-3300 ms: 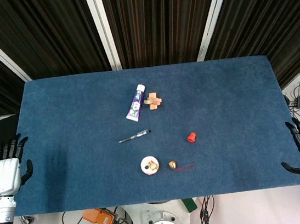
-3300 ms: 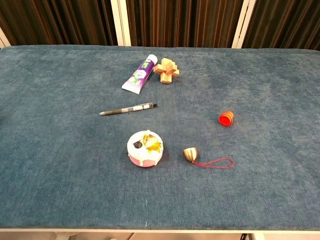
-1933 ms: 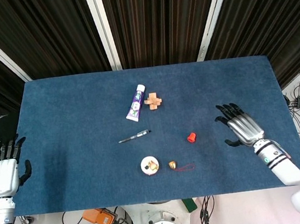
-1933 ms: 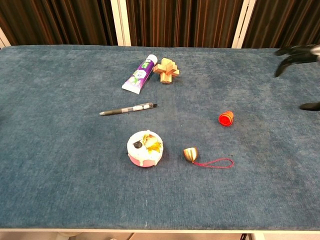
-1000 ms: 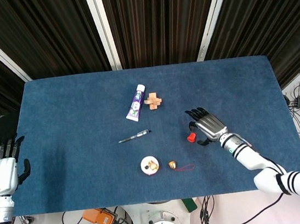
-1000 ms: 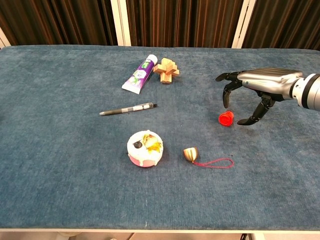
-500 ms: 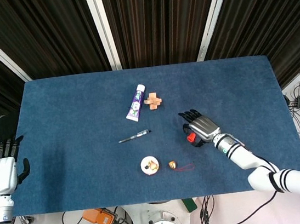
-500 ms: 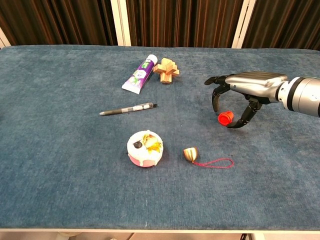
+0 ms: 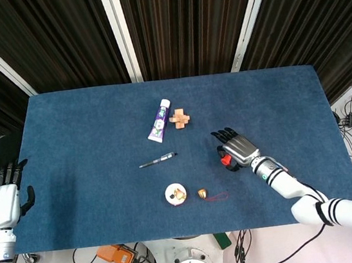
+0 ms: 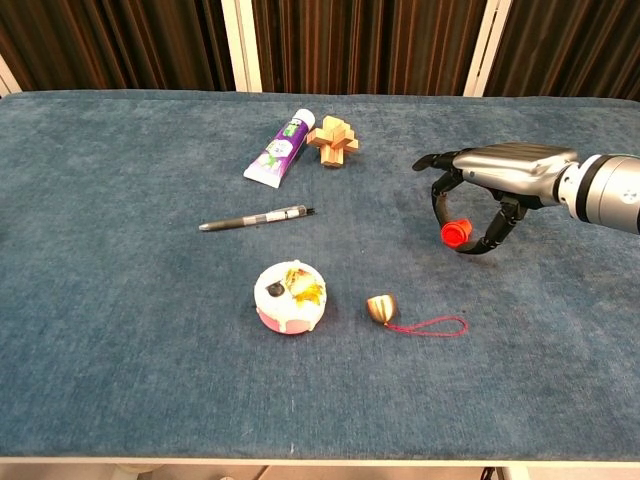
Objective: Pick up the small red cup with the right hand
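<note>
Right hand (image 10: 497, 175) over the small red cup (image 10: 454, 233), fingers (image 10: 438, 203) clamped around it. Left hand (image 9: 2, 201) off the table (image 9: 86, 137) at 8 o'clock, fingers apart.

Your right hand (image 10: 490, 190) reaches in from the right edge, palm down over the blue counter (image 10: 120, 330). The small red cup (image 10: 454, 233) sits pinched between its dark fingers (image 10: 440, 200) and thumb; whether it has left the cloth, you cannot tell. Well left of it: a black pen (image 10: 255, 218) lying flat. Toward the far edge, a purple-and-white tube (image 10: 276, 152) just beside a wooden puzzle (image 10: 332, 140). Near the front, a round pink-and-white cake toy (image 10: 291, 297), and just right of it a small gold bell (image 10: 380, 307) trailing a red cord (image 10: 430, 327).
</note>
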Available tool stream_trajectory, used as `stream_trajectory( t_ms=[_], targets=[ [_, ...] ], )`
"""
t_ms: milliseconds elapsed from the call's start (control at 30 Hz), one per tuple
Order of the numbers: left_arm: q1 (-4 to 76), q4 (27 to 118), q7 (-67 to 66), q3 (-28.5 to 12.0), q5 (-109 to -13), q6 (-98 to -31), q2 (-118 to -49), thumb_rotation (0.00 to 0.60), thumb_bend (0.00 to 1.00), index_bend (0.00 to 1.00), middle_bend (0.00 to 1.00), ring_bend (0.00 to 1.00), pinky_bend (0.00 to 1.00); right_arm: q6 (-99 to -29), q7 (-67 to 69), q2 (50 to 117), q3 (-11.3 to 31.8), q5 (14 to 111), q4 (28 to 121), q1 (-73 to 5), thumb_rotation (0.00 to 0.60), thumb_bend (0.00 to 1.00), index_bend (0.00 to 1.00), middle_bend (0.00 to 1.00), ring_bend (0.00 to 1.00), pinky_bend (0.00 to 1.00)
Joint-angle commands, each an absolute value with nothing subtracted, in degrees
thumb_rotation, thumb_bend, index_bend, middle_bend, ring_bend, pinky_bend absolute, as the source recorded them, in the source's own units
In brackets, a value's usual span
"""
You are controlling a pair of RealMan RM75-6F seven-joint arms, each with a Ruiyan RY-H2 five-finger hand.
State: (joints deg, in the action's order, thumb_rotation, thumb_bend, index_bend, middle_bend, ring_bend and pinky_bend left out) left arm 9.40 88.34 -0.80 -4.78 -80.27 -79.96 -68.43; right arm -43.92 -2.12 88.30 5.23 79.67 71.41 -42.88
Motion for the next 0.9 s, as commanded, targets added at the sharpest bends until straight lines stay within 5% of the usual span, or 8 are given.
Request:
stream_trajectory(
  t_ms=[33,300,900],
  targets=[
    [9.4,88.33,-0.82,-4.81,-80.27,-80.02,-68.45,0.6,0.53,0.11,0.02,0.06,0.04,-43.93,-2.75,88.15,5.04,79.34,71.59,-42.94,0.6,0.46,0.58,0.07,0.09,0.03],
    [9.37,88.42,-0.84,-4.87,-80.14,-80.06,-68.44,0.6,0.53,0.11,0.02,0.06,0.04,-46.34,-2.28,86.05,6.16,79.83,75.04,-43.08,0.6,0.5,0.61,0.08,0.1,0.03],
    [9.17,88.85,-1.07,-4.64,-80.4,-80.32,-68.24,0.6,0.53,0.11,0.02,0.06,0.04,-55.37,-6.01,70.83,14.87,83.09,103.84,-45.15,0.6,0.5,0.61,0.08,0.1,0.04]
  ],
)
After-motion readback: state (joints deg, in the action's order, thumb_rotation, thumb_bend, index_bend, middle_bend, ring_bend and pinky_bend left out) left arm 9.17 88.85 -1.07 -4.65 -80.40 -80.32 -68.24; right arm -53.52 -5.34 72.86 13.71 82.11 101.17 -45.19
